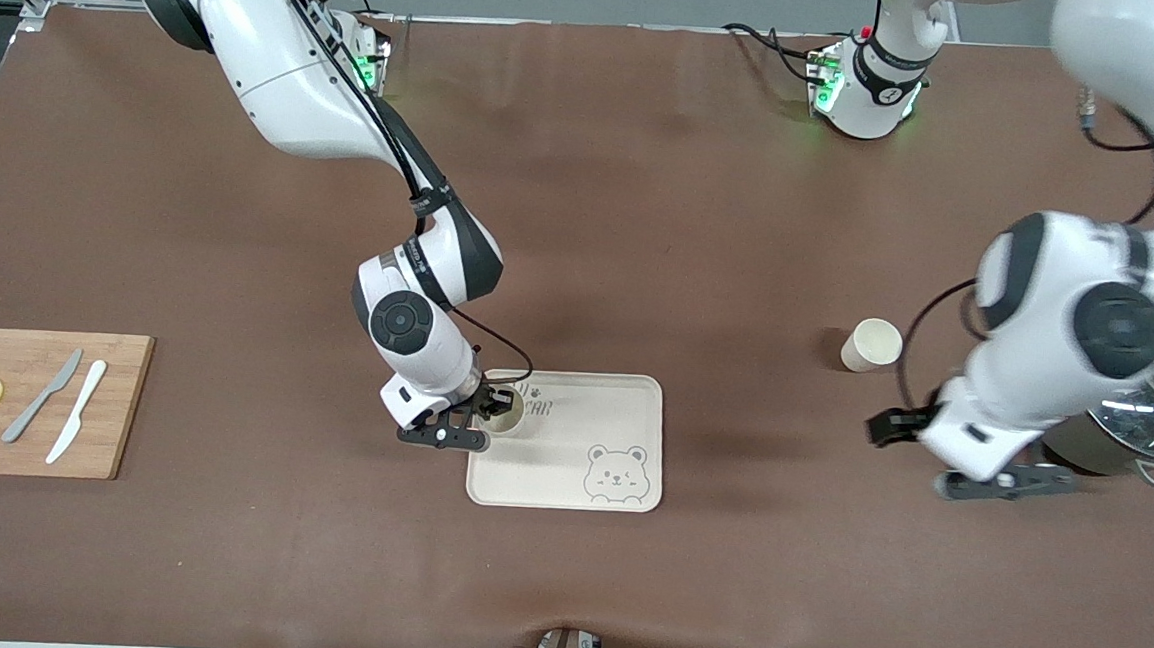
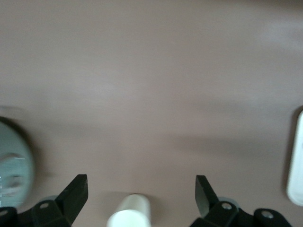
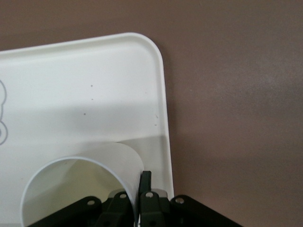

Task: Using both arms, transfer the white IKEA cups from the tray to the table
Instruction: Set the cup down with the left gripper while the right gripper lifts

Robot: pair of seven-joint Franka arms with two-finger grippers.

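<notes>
1. While one cup (image 1: 503, 412) stands upright on the tray (image 1: 622, 412), in the corner toward the right arm's end, the right gripper (image 1: 488, 409) is pinched shut on its rim wall, one finger (image 3: 145, 182) inside the mouth.
2. Its axis is vertical, so lifting straight up looks like the coming move.
3. A second cup (image 1: 871, 345) already sits on the table (image 1: 644, 218), off the tray toward the left arm's end.
4. Beside that cup, the left gripper (image 1: 969, 466) hangs over the table, fingers spread wide and empty.
</notes>
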